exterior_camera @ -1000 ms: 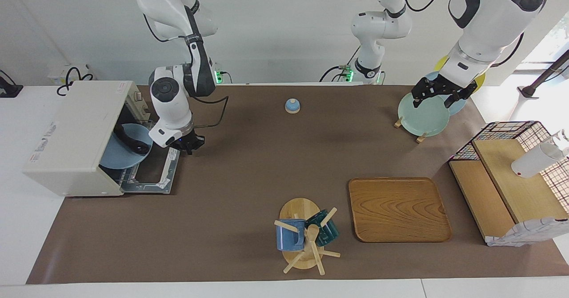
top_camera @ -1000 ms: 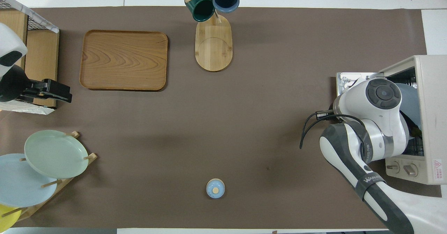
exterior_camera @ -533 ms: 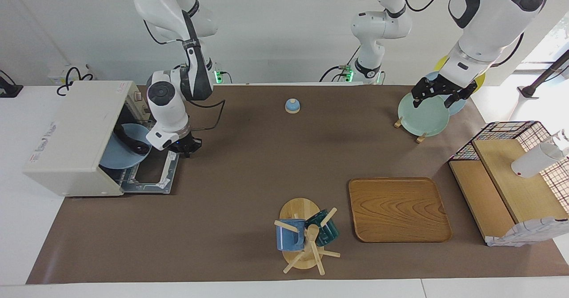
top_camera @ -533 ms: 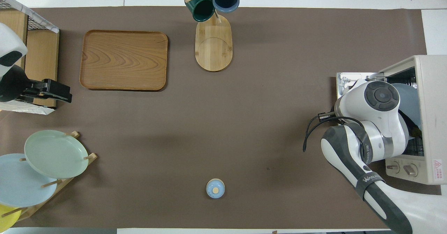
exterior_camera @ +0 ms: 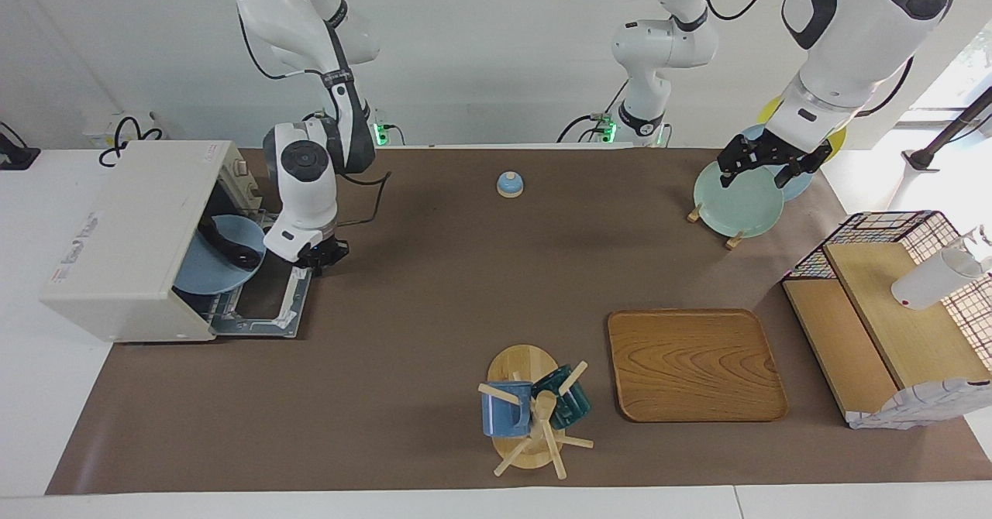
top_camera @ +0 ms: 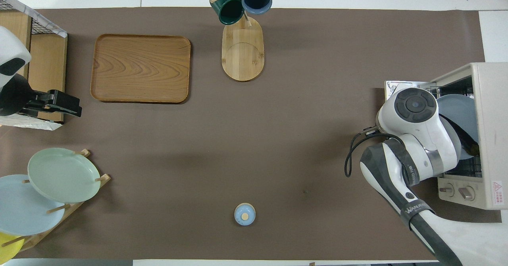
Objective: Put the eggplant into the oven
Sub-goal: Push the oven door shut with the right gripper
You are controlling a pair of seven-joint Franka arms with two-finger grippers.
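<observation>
- The eggplant lies on a blue plate inside the oven, its long side running into the oven.
- The right end effector is clenched with nothing in it, just under the open oven door's edge, beside the eggplant.
- The left end effector waits released near the plate rack, well apart.

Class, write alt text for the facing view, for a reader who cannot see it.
An eggplant lies on a blue plate inside the open oven, and the right end effector, shut, is under the lowered door's edge. The left end effector hangs open near a green plate in a rack.
</observation>
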